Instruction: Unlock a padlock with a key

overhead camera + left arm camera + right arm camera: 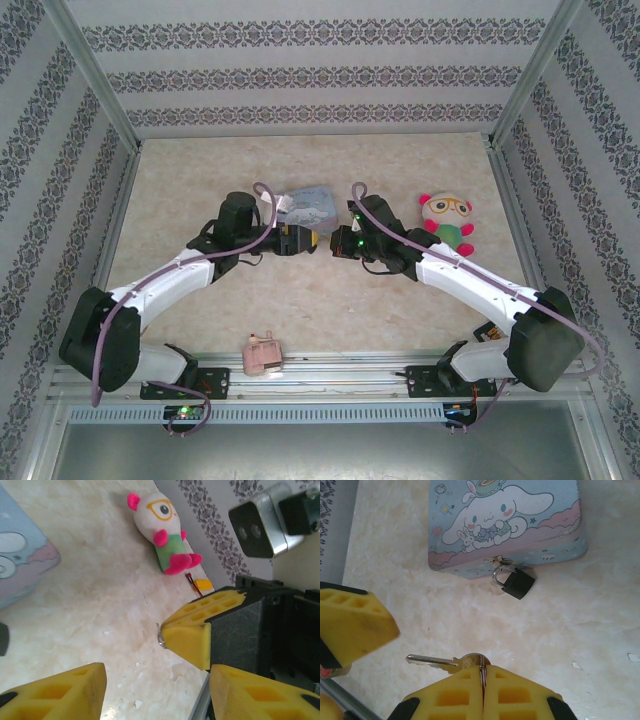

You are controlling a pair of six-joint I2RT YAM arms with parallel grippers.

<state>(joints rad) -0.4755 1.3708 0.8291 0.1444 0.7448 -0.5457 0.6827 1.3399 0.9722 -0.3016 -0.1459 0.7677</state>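
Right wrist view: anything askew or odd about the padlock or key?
Nothing damaged. The small black padlock hangs tilted on the blue cartoon tin, and the thin silver key juts sideways from the shut right hand, not toward it.

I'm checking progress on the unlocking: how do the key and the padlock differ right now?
The key is pinched by its head in the shut right pincer. The padlock rests on the table, with its shackle hooked through the tin's clasp. The key is a thin, bare-metal sliver, while the padlock has a chunky black body. The key's blade sticks out sideways, well apart from the padlock and not inserted. Both are small beside the tin and have silvery metal.
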